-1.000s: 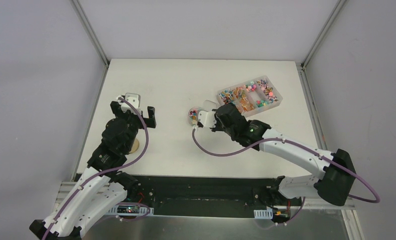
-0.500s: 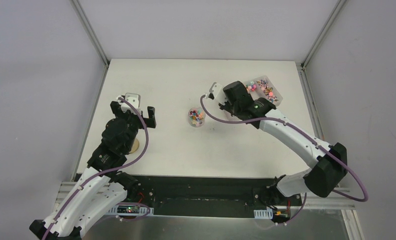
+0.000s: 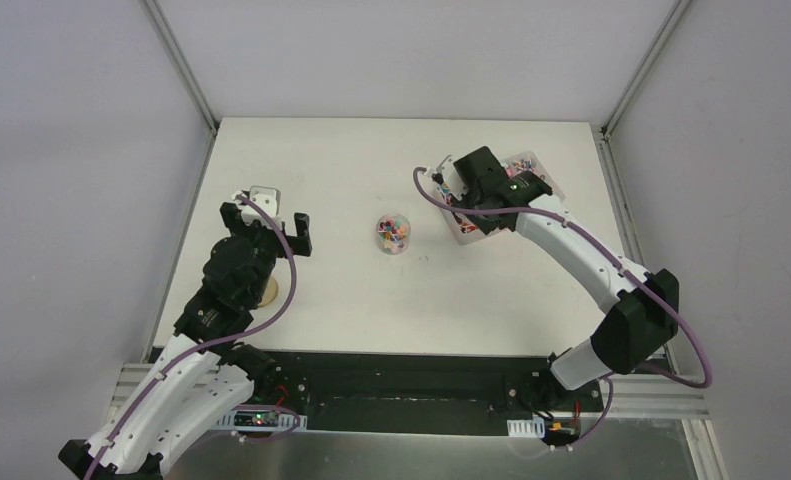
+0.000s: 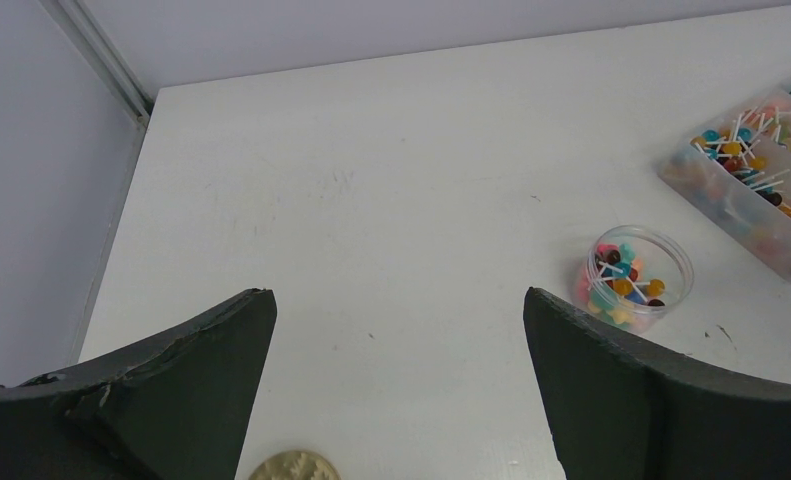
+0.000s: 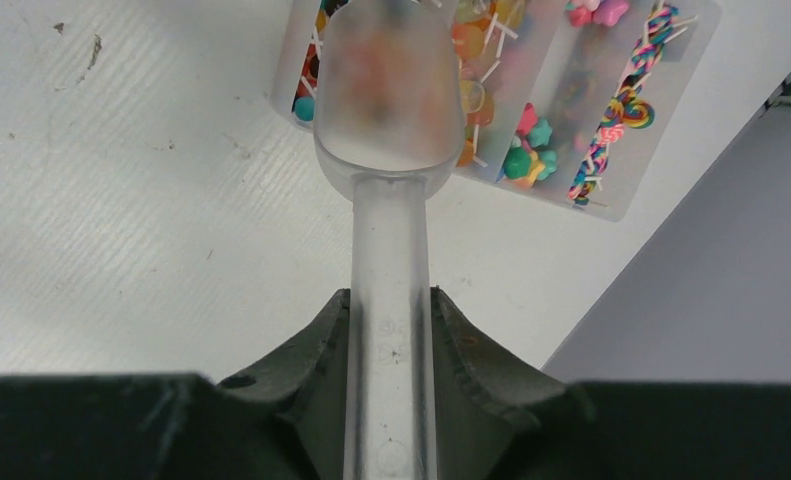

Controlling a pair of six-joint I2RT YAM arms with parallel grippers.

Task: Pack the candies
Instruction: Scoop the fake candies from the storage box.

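The candies are tiny multicoloured pieces. Some fill a small clear jar (image 3: 392, 232) (image 4: 633, 278) at mid-table, and more lie in a clear divided tray (image 3: 539, 172) (image 5: 671, 110) at the back right. My right gripper (image 3: 460, 200) (image 5: 391, 300) is shut on the handle of a clear plastic scoop (image 5: 389, 200). The scoop's bowl (image 5: 391, 90) hovers over the tray's left compartment. My left gripper (image 3: 271, 215) (image 4: 399, 300) hangs open over bare table on the left, with nothing between its fingers.
A round wooden disc lid (image 4: 293, 467) (image 3: 268, 293) lies on the table under the left gripper, partly hidden by that arm from above. The right arm covers most of the tray from above. The table's right edge (image 5: 671, 230) runs just beyond the tray.
The right arm has swung with the scoop from above the jar back and to the right, over the tray. The left arm has not moved.
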